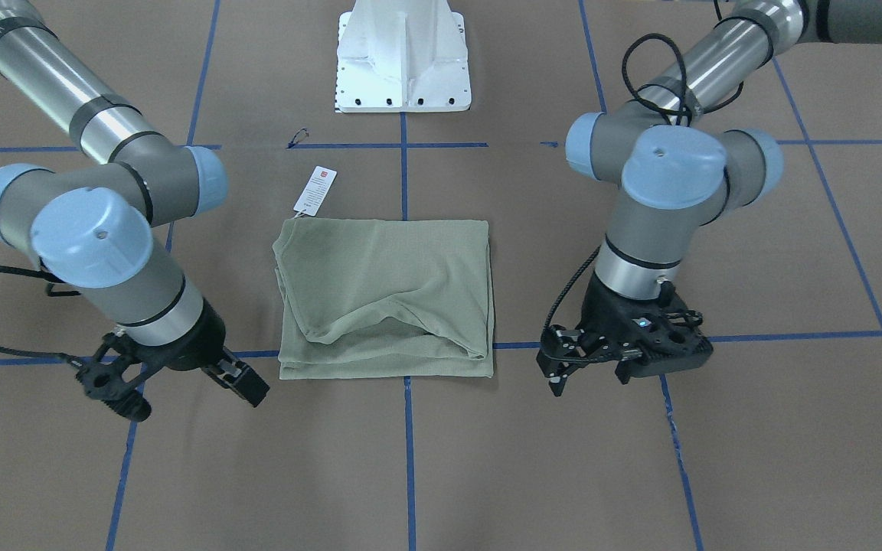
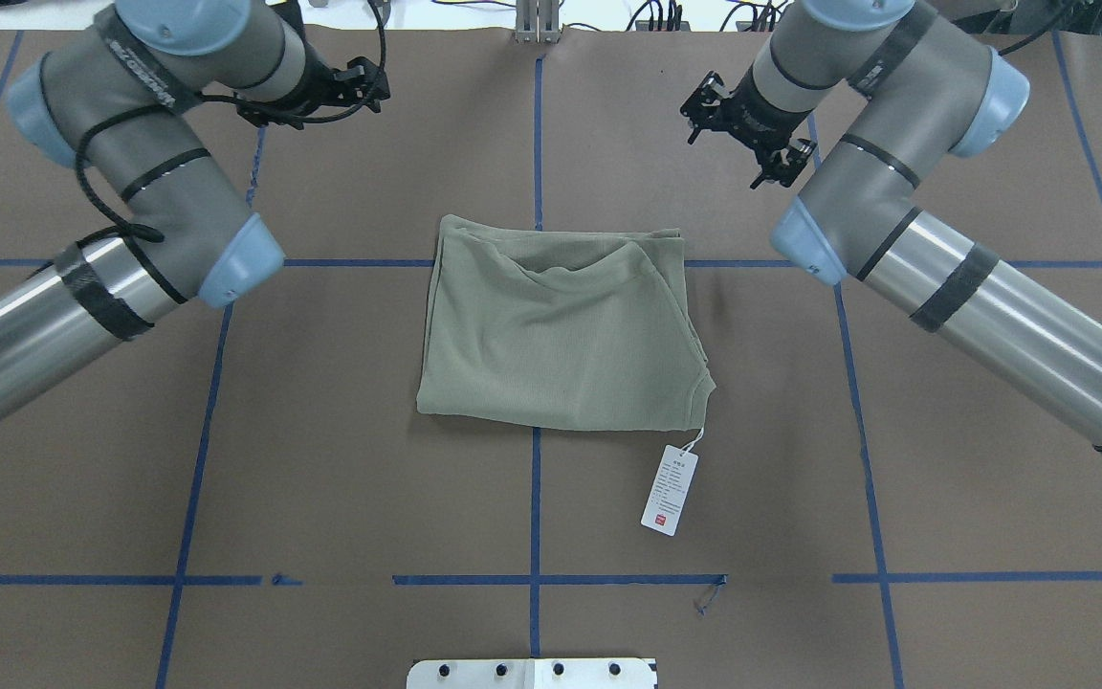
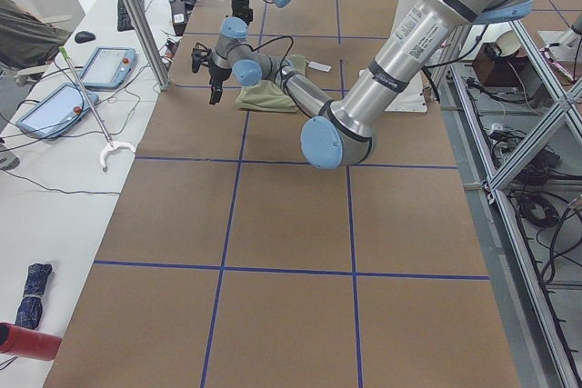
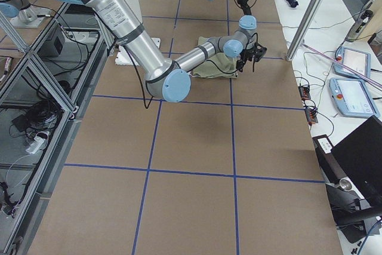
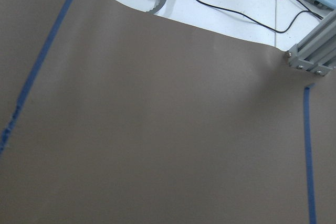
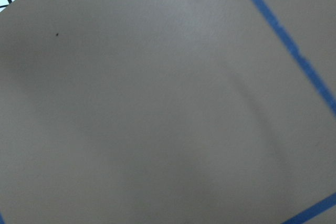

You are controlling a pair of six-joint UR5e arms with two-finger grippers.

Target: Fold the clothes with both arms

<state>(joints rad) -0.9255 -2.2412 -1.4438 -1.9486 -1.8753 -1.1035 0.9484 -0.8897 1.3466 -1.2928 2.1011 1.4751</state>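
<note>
The pale sage-green shirt [image 1: 387,298] lies folded into a rough square at the table's middle, with a loose fold along its edge far from the robot. It also shows in the overhead view [image 2: 561,330]. Its white hang tag [image 2: 671,488] lies on the table beside the corner near the robot. My left gripper [image 1: 592,379] is open and empty, well above the table beside the shirt's far corner. My right gripper [image 1: 184,394] is open wide and empty, beside the opposite far corner. Neither touches the shirt. Both wrist views show mostly brown table cover.
The white pedestal base [image 1: 403,61] stands at the robot's side of the table. Blue tape lines [image 2: 534,498] grid the brown cover. An aluminium post [image 5: 315,51] stands at the table's far edge, with tablets [image 3: 109,65] and cables beyond.
</note>
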